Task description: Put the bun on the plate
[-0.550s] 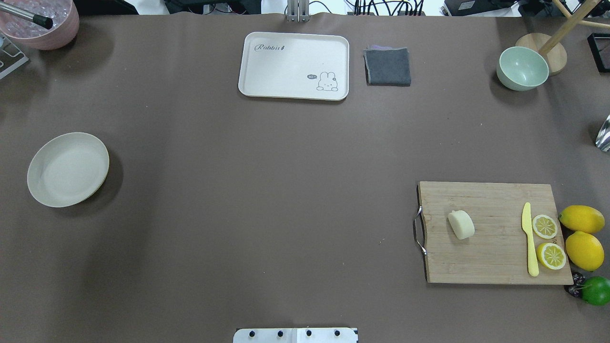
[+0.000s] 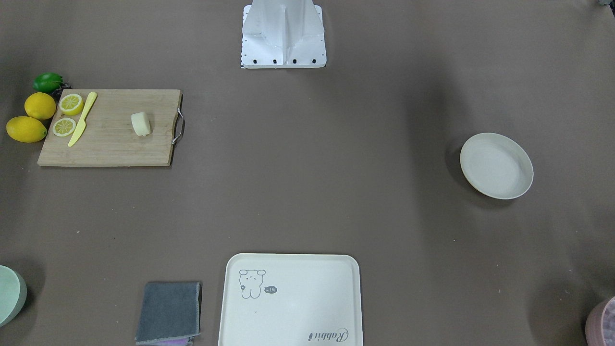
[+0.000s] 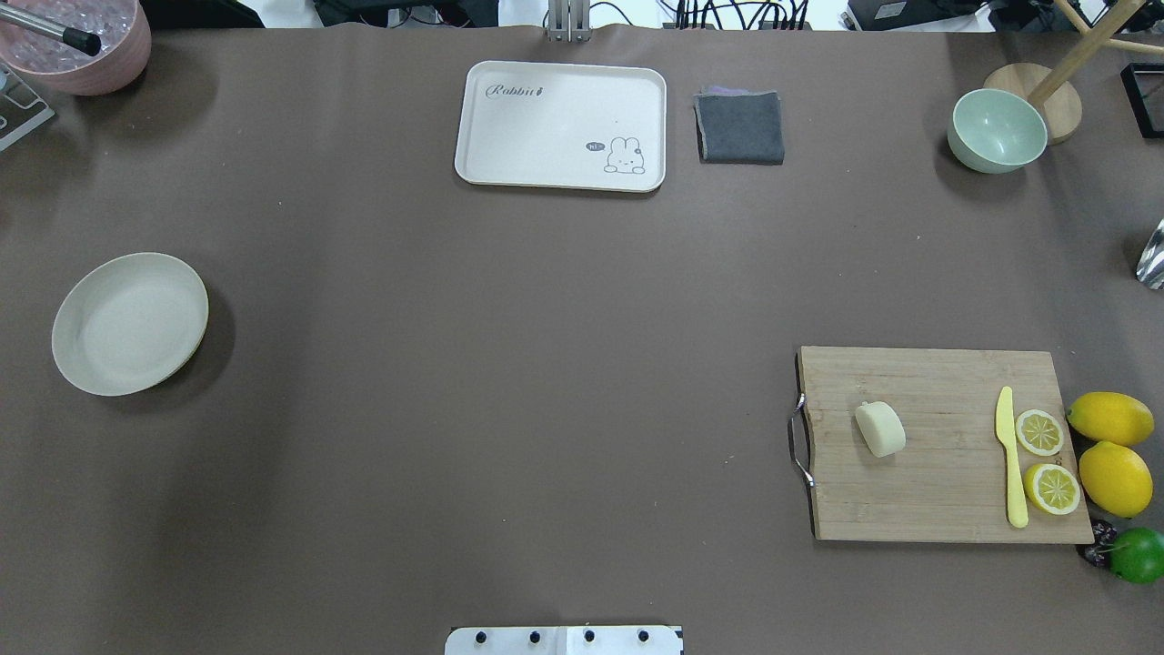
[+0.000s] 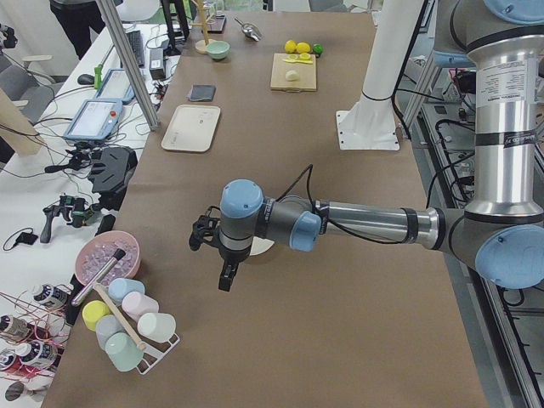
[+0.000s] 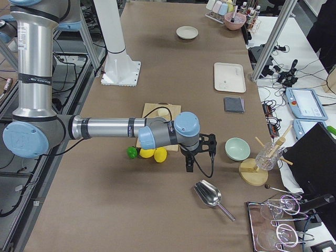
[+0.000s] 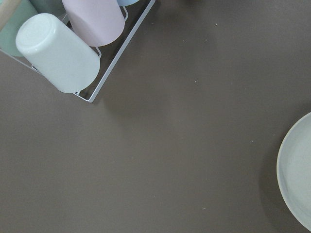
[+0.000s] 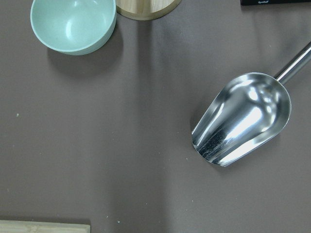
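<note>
The bun [image 3: 880,428] is a small pale cream block lying on the left part of a wooden cutting board [image 3: 937,500], also seen in the front view [image 2: 141,124]. Far across the table at the left sits the round off-white plate [image 3: 130,323], bare inside [image 2: 496,166]; its rim shows in the left wrist view [image 6: 296,174]. My left gripper [image 4: 228,276] hangs above the table beside the plate, seen only from the left side, and is open. My right gripper [image 5: 189,165] hovers past the lemons, far from the bun; it is open too.
A yellow knife [image 3: 1009,455] and two lemon halves [image 3: 1039,432] lie on the board; whole lemons [image 3: 1114,478] and a lime [image 3: 1137,555] flank it. A rabbit tray [image 3: 561,125], grey cloth [image 3: 739,127], green bowl [image 3: 997,130], metal scoop [image 7: 243,119] and cup rack [image 6: 73,48] stand around the edges.
</note>
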